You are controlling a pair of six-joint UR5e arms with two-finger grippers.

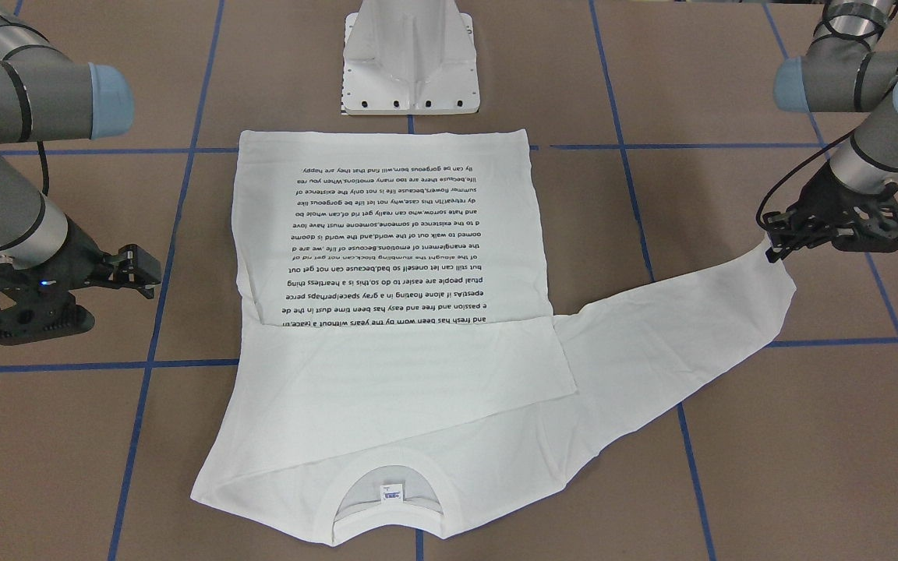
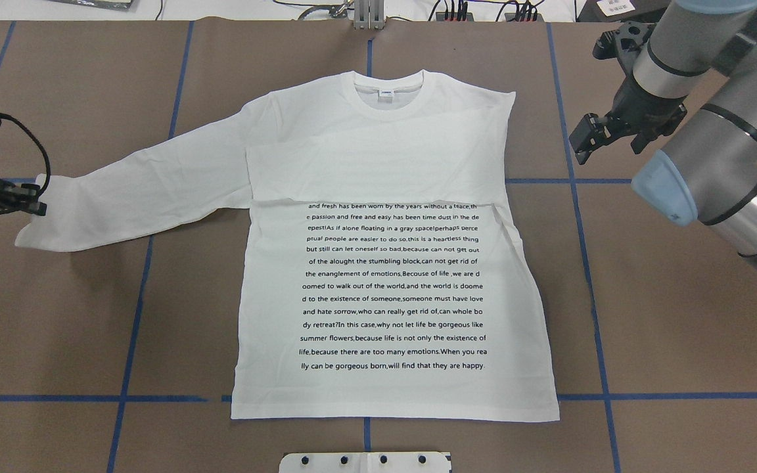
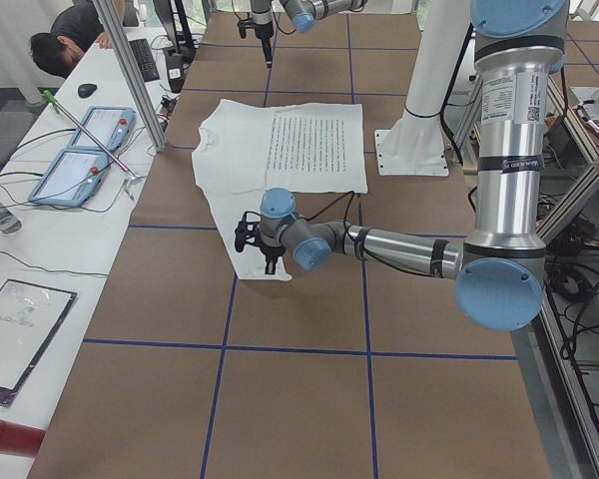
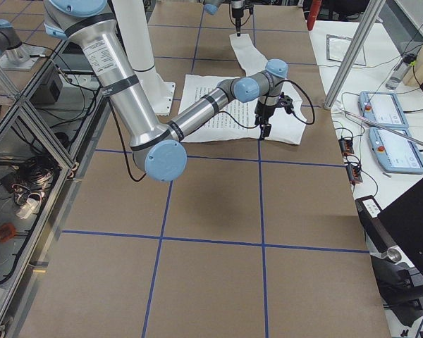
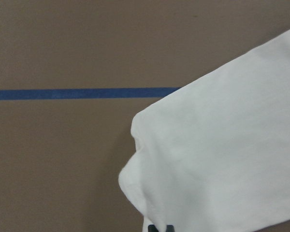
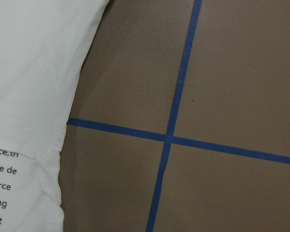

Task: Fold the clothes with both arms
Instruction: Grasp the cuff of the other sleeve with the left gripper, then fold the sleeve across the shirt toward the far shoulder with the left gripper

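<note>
We see a brown surface (image 2: 681,315) ruled into large squares by blue tape lines (image 2: 56,398), with a white pedestal base (image 1: 410,58) standing at its edge. Beside it runs a second, white surface (image 3: 80,230) — on it lie two blue-framed pendants (image 3: 100,128), a keyboard (image 3: 146,60), a mouse (image 3: 87,90) and a red cylinder (image 3: 5,437). A person (image 3: 70,35) leans over its far end.

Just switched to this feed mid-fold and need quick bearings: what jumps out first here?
A white long-sleeved shirt lies flat mid-table, its block of black text facing up. One sleeve is folded across the chest; the other sleeve stretches out to the left gripper at its cuff. The right gripper hangs open off the shirt's opposite side.
</note>
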